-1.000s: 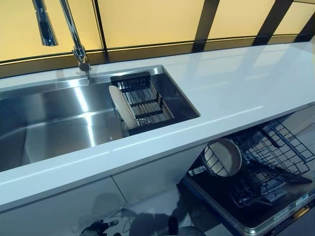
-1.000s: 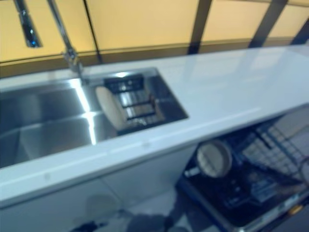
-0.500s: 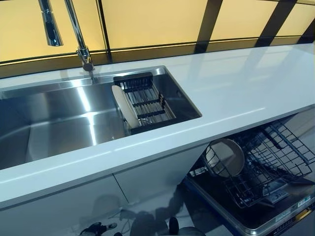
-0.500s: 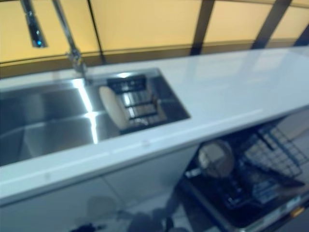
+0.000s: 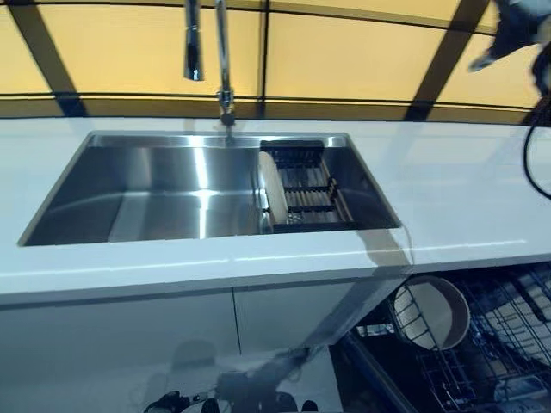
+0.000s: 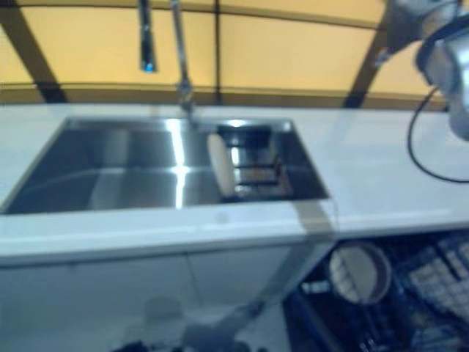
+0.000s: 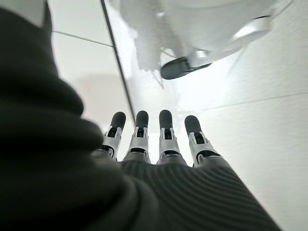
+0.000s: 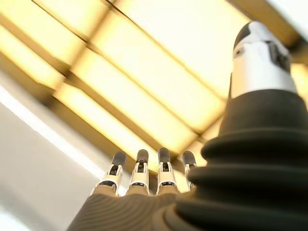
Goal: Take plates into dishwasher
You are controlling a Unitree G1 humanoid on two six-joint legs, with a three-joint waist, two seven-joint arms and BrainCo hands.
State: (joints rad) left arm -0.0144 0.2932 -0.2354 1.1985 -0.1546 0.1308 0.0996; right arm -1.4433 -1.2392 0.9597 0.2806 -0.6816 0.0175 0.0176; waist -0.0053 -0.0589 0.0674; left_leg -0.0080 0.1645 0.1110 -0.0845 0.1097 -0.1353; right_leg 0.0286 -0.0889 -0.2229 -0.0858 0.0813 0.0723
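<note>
A cream plate (image 5: 272, 191) stands on edge in a dark rack (image 5: 310, 188) at the right end of the steel sink (image 5: 155, 185). The open dishwasher's wire rack (image 5: 508, 344) is at the lower right and holds a round dish (image 5: 430, 311) standing upright. My right hand (image 5: 515, 24) is raised at the top right, above the counter, far from the plate; its wrist view shows straight fingers (image 8: 139, 173) and nothing held. My left hand (image 7: 163, 139) hangs low with straight fingers and is empty.
A tall chrome tap (image 5: 224, 60) rises behind the sink. The white counter (image 5: 465, 189) runs to the right over the dishwasher. Yellow wall panels (image 5: 344, 60) with dark bars close the back. White cabinet fronts (image 5: 129, 335) stand below the sink.
The whole picture has shifted: the camera has turned, so the sink now sits in the middle. My right hand has come into view, raised at the top right. The plate has not moved.
</note>
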